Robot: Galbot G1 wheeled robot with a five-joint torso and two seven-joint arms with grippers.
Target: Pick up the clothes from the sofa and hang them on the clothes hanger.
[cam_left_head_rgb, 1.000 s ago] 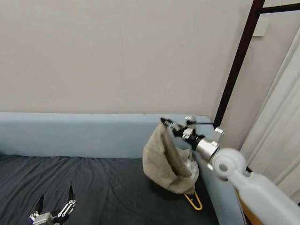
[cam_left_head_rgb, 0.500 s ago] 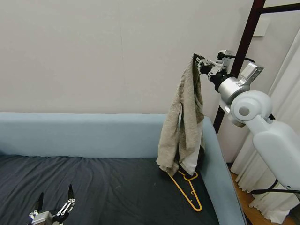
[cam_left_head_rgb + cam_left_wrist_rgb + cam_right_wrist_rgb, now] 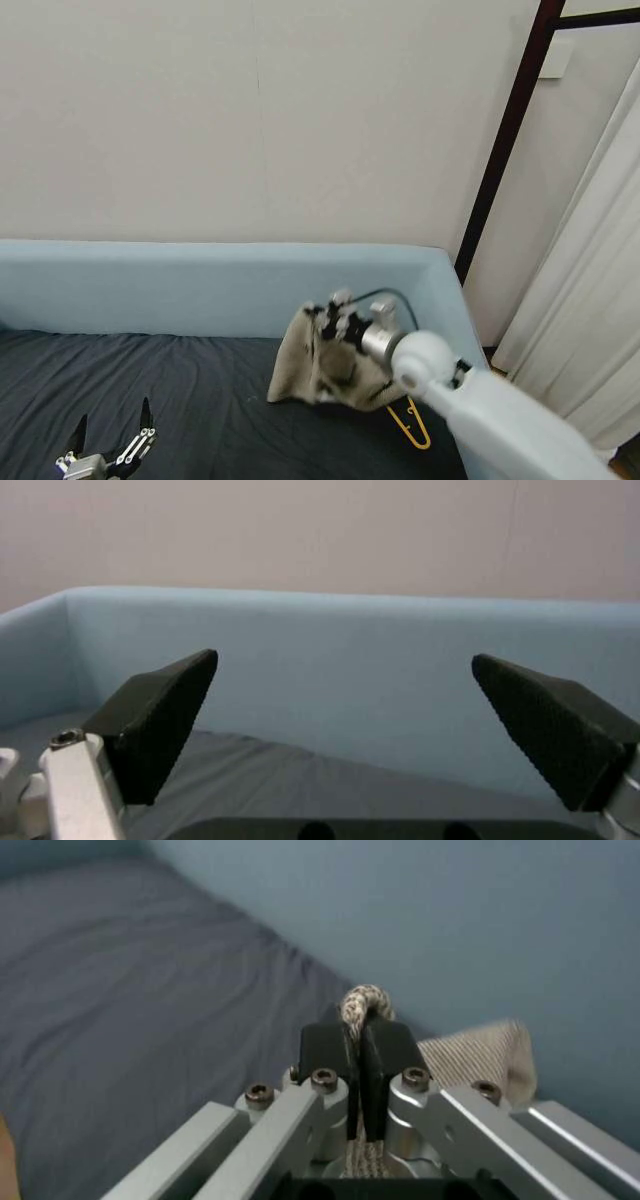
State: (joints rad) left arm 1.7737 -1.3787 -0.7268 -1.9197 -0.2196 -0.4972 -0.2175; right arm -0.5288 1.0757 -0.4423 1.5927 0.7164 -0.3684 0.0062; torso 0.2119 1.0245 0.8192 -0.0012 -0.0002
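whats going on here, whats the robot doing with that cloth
The right gripper is shut on a beige garment, holding it low over the right end of the blue sofa, with the cloth bunched against the dark seat. A yellow hanger lies on the seat, sticking out from under the cloth. The left gripper hangs open and idle over the seat's left front. The dark clothes rack pole stands behind the sofa's right end, and nothing hangs on it yet.
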